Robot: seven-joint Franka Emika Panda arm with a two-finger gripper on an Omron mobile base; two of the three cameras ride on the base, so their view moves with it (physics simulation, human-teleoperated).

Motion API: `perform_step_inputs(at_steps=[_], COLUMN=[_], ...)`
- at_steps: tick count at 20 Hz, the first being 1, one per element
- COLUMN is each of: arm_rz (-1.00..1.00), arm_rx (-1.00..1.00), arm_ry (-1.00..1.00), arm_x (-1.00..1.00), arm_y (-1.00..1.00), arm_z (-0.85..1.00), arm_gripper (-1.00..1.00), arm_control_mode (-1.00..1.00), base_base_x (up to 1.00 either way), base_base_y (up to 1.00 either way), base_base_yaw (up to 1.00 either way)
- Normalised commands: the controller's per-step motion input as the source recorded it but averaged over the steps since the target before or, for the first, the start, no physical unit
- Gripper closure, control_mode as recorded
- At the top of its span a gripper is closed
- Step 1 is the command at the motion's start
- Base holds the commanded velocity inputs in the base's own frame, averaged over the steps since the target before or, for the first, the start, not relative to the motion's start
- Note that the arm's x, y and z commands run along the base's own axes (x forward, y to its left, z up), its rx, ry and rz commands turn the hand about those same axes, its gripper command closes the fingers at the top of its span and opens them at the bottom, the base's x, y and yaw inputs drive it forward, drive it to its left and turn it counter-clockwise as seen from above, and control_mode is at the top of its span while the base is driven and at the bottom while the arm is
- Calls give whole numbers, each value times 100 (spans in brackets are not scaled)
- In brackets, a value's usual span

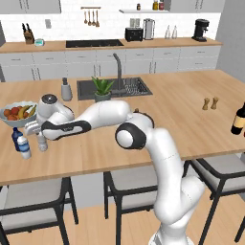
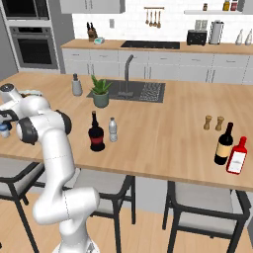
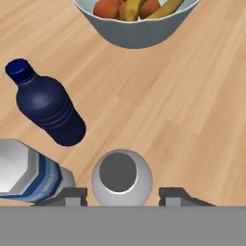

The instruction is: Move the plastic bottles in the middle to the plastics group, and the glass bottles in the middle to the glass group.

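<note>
pincer [image 3: 123, 197] released astride plastic bottle [image 3: 122, 177] | wooden island counter [image 1: 182, 119] | kitchen, sink [image 1: 115, 87], stools

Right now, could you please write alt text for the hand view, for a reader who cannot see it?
Seen from above, a small clear plastic bottle stands on the wooden counter between the two dark fingertips of the gripper. Beside it stand a dark blue bottle and a pale bottle with a blue label; a fruit bowl sits beyond.

The long wooden island counter [image 2: 163, 123] carries a grey fruit bowl [image 1: 16, 119], small plastic bottles [image 1: 24, 147], a potted plant [image 2: 100, 92], and dark glass bottles [image 2: 96, 132].
</note>
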Motion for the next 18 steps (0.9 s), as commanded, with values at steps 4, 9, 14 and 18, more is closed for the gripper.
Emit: perform_step_inputs(at_steps=[4,9,14,18], arm_rz=[0,0,-2,-5], arm_rx=[0,0,5,17], arm_ry=[0,0,-6,-20], arm_x=[0,0,-26,-89], arm_y=[0,-3,-32,-80], arm_z=[0,3,35,76], arm_gripper=[-100,-100,-100,-100], arm_control_mode=[-100,-100,-100,-100], base_base_x=[0,0,0,0], base_base_y=[0,0,0,0], base_base_yaw=[0,0,0,0])
